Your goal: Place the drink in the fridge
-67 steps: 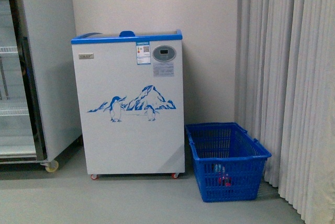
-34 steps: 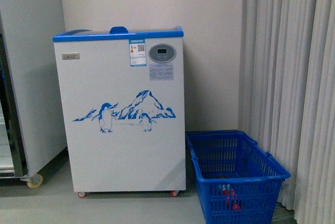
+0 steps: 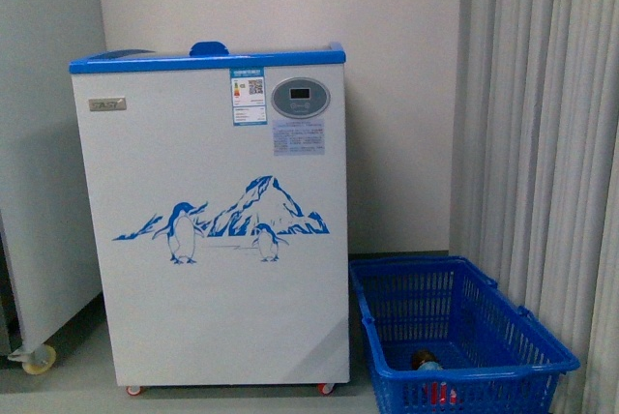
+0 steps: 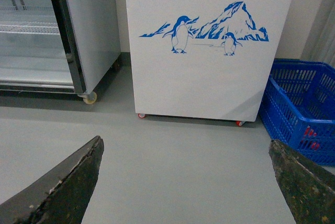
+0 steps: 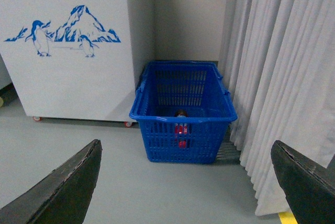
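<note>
— Both grippers first: what do we see nearest us?
— We have our left gripper (image 4: pixel 184 143) spread wide over the grey floor (image 4: pixel 172 166), gripping nothing. Our right gripper (image 5: pixel 186 144) is just as wide and just as empty.
— And the drink (image 3: pixel 426 363)?
— We find it down at the bottom of the blue basket (image 3: pixel 462 371), which stands on the floor just beside the fridge (image 3: pixel 213 269), on its right.
— Farther back?
— We see pale curtains (image 3: pixel 542 143) by the basket.

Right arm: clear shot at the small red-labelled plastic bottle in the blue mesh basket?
Probably, from above: the blue mesh basket is open-topped, nothing covers the red-labelled bottle, and the right gripper is open but well short of it.
</note>
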Motion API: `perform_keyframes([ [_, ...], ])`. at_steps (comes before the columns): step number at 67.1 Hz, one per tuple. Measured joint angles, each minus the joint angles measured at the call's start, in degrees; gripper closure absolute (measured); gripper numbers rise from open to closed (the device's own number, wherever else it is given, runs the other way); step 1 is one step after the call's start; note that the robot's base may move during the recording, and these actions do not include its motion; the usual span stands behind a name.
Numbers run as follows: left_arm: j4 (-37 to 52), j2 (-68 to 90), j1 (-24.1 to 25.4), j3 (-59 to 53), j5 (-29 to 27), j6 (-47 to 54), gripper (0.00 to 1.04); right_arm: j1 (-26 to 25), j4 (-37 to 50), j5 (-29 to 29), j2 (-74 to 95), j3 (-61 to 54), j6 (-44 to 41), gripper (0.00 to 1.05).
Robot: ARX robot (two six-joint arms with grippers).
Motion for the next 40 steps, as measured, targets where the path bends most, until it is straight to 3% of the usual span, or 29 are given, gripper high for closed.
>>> perform_keyframes([
  [40,0.0,0.0,0.0,0.0,0.0,0.0,0.08,0.0,0.0,0.0,0.0,0.0,0.0,0.07],
])
